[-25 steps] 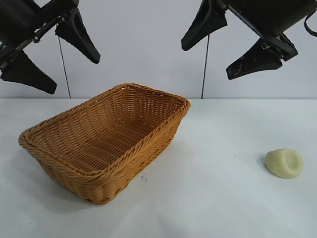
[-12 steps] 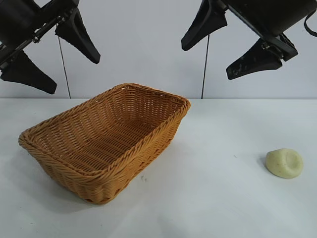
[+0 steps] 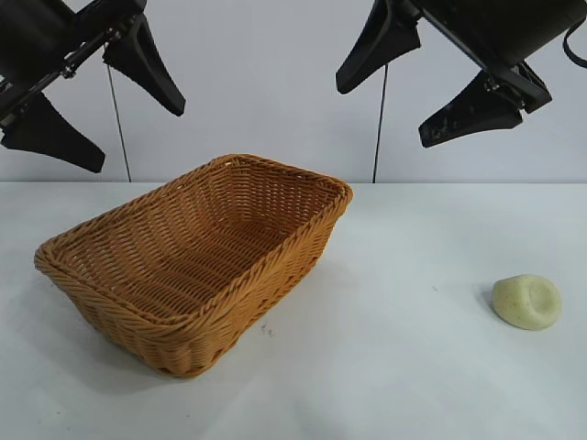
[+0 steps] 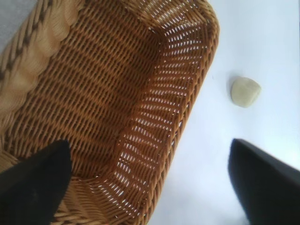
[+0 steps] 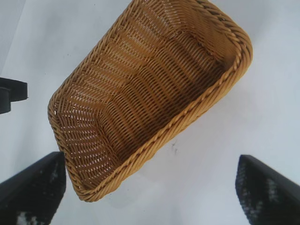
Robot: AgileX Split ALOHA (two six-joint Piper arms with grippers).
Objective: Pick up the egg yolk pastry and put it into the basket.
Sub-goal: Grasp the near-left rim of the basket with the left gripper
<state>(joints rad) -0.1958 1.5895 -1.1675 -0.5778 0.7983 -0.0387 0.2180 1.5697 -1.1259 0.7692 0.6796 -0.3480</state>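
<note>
A plain white table (image 3: 404,385) runs back to a pale grey wall, and on it we see a large rectangular golden-brown woven wicker basket (image 3: 197,261) with sloping sides and a thick braided rim, set at an angle on the exterior view's left half. Well apart from it, toward the right edge of that view, lies the egg yolk pastry (image 3: 526,301), a small pale yellow-green rounded lump with a shallow dent, resting alone on the bare tabletop. We find the left gripper (image 3: 92,96) hanging high above the basket's left end, its black fingers spread wide with nothing between them. The right gripper (image 3: 424,87) hangs high over the table between basket and pastry, likewise wide and empty. The basket's floor appears bare, though its near wall hides a strip.
</note>
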